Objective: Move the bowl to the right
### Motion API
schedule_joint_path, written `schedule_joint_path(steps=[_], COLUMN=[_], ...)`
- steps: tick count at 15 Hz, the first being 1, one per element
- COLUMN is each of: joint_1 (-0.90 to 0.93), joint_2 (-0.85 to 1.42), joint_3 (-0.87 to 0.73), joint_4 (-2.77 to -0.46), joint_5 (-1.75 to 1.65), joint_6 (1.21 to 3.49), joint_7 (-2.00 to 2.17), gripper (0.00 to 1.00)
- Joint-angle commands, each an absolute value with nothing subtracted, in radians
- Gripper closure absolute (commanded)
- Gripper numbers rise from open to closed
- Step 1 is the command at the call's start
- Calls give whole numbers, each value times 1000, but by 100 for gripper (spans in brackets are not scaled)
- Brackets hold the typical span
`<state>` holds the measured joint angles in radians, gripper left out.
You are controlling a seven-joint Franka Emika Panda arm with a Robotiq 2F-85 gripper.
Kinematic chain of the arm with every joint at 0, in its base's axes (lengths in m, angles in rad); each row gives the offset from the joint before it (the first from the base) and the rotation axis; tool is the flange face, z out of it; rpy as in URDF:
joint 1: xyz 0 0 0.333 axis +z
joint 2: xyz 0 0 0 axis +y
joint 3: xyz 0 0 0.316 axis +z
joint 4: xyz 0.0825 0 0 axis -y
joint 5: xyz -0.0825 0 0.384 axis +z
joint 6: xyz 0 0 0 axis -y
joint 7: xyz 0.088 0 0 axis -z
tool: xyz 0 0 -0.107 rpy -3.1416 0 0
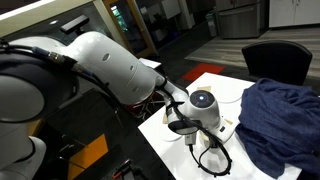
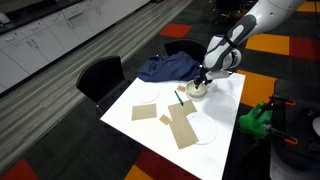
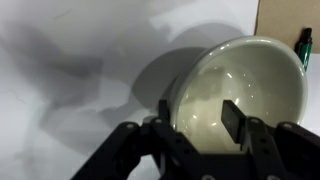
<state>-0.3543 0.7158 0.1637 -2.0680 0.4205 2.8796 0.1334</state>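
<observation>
The cream-white bowl (image 3: 250, 80) sits on the white table (image 3: 60, 60), deep and glossy inside. My gripper (image 3: 198, 115) straddles its near wall, with one finger outside the rim and the other inside the hollow. The fingers are partly drawn together and not yet shut on the wall. In an exterior view the bowl (image 2: 197, 88) is near the table's far edge under the gripper (image 2: 202, 80). In an exterior view the gripper (image 1: 190, 122) points down at the table and hides most of the bowl.
A blue cloth (image 2: 165, 68) lies bunched beside the bowl and also shows in an exterior view (image 1: 285, 120). A green pen (image 3: 304, 48), cardboard pieces (image 2: 180, 125) and a flat white plate (image 2: 203, 133) lie on the table. A black chair (image 2: 100, 75) stands at the table's side.
</observation>
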Motion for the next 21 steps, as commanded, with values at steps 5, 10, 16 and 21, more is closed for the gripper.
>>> schedule_joint_path(steps=[5,10,16,21], joint_1=[-355,-362,-363,-377], joint_2=[704,695,671,656], joint_3=[143,110,22,-36], joint_4=[-2067,-2081,-2094,-2110], joint_5=[433,431,408,413], joint_6=[2855,2848,2801,2771], joint_7=[113,119,125,118], gripper=[99,97,97,97])
